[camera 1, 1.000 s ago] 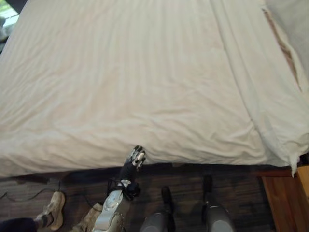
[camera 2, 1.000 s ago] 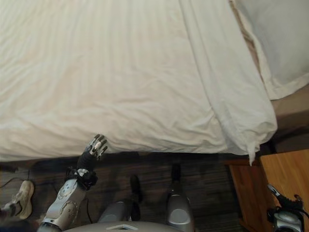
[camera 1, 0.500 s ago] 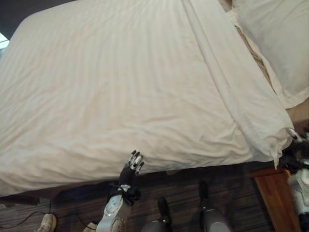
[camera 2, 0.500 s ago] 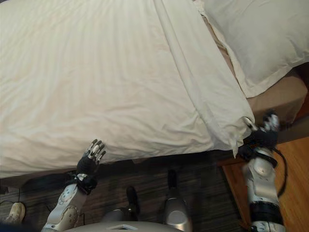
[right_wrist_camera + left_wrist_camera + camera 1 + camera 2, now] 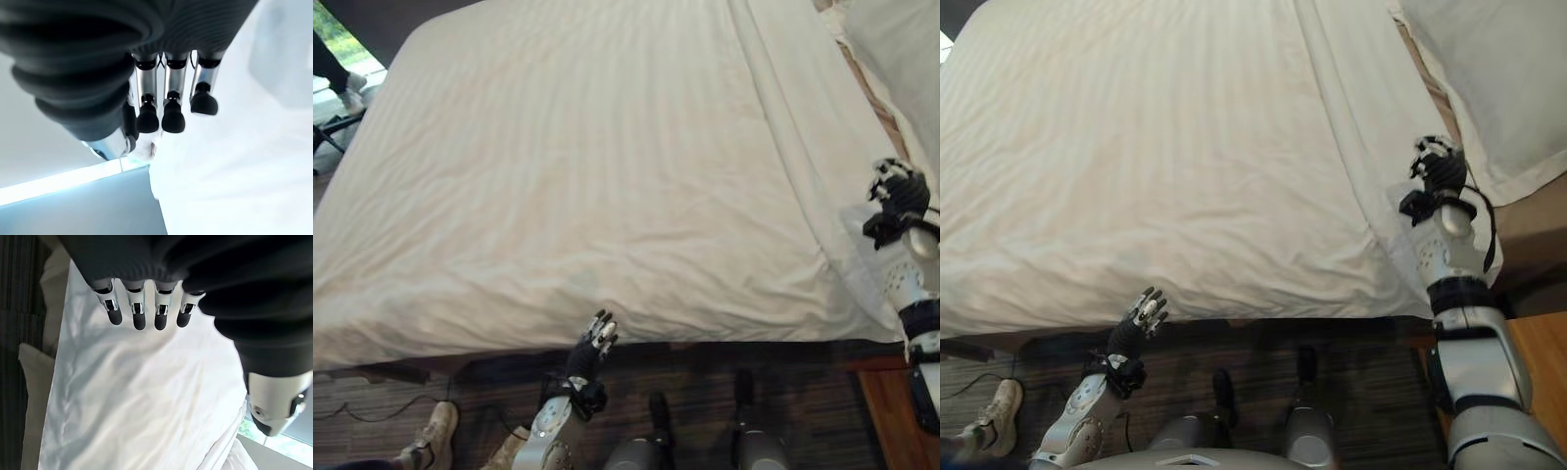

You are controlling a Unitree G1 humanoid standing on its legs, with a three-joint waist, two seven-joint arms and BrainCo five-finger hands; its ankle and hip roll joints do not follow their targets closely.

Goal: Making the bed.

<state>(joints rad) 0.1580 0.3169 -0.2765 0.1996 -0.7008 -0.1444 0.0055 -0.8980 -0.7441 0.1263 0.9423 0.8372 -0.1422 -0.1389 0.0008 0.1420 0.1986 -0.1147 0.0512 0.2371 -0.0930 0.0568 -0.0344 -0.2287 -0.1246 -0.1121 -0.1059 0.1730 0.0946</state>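
My right hand (image 5: 1442, 168) has come up from beside the bed's near corner and now sits over the folded edge of the duvet (image 5: 607, 176), with the pillow (image 5: 1503, 78) just beyond my fingers (image 5: 168, 115). They look curled, but I cannot tell whether any cloth is caught in them. The corner flap that hung below that hand half a second ago is now behind my forearm, so I judge the top edge is about to be pulled straight. My left hand (image 5: 595, 345) stays low at the duvet's near hem, fingers (image 5: 138, 316) straight and holding nothing, tips just short of the cloth. The duvet spreads flat beyond both hands, lightly creased near the hem.
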